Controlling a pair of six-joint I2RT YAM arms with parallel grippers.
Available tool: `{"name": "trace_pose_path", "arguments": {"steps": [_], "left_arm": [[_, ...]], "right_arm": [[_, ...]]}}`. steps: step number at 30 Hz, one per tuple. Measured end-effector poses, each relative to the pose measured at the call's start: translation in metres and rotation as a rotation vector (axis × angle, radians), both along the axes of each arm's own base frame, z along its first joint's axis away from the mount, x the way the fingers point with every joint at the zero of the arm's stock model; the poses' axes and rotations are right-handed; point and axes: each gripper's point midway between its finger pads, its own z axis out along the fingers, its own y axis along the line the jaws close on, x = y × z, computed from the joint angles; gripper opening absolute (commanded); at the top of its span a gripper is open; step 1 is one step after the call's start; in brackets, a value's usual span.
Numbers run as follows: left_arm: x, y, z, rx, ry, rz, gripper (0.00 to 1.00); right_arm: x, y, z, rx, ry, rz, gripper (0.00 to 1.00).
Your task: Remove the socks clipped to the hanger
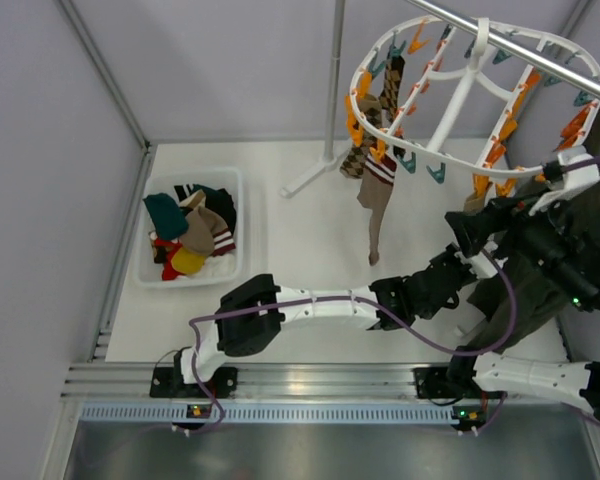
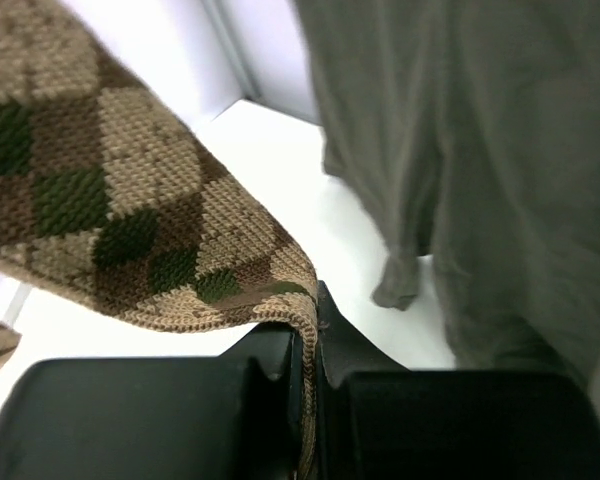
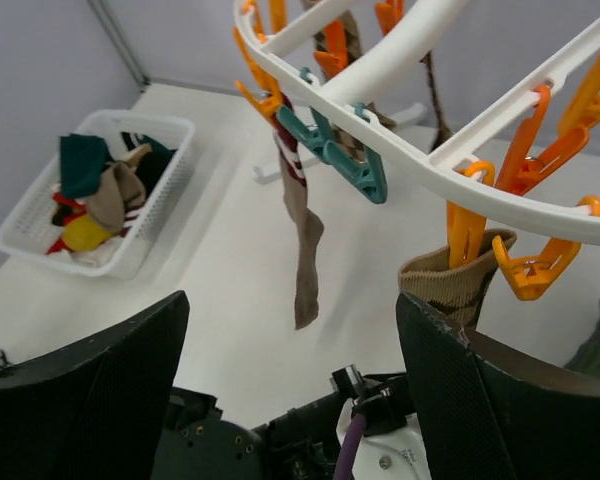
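Note:
The white hanger [image 1: 460,90] hangs at the upper right, with orange and teal clips around its frame [image 3: 400,150]. A brown sock [image 1: 375,205] [image 3: 302,250], a dark one and argyle socks dangle from its left side. Another argyle sock [image 3: 448,285] is held by an orange clip [image 3: 465,235] on the near rim. My left gripper [image 2: 315,310] is shut on the lower end of an argyle sock [image 2: 130,200]. My right gripper [image 3: 292,300] is open below the hanger with nothing between its fingers, and the clipped cuff sits just beside its right finger [image 3: 450,400].
A white basket [image 1: 155,190] [image 3: 145,250] with several loose socks stands at the left. A dark green garment [image 2: 480,150] [image 1: 540,290] hangs at the right, close to both arms. A metal rail [image 1: 540,55] carries the hanger, and its stand pole [image 1: 335,80] rises behind.

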Motion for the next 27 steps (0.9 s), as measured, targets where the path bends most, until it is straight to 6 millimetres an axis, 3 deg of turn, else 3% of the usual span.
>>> {"name": "trace_pose_path", "arguments": {"steps": [6,12,17,27], "left_arm": [[0.010,0.005,0.004,0.017,-0.030,0.059,0.00],[0.012,0.006,0.013,0.029,-0.059,0.070,0.00],[0.011,0.001,0.021,0.023,-0.078,0.065,0.00],[0.003,-0.020,0.006,0.044,-0.078,0.011,0.00]], "right_arm": [[0.035,0.011,-0.018,-0.156,0.077,-0.189,0.72],[0.058,0.009,-0.034,-0.287,0.110,-0.382,0.70],[0.063,0.001,-0.038,-0.308,0.109,-0.479,0.70],[0.059,-0.028,-0.024,-0.213,0.064,-0.617,0.68]]}}
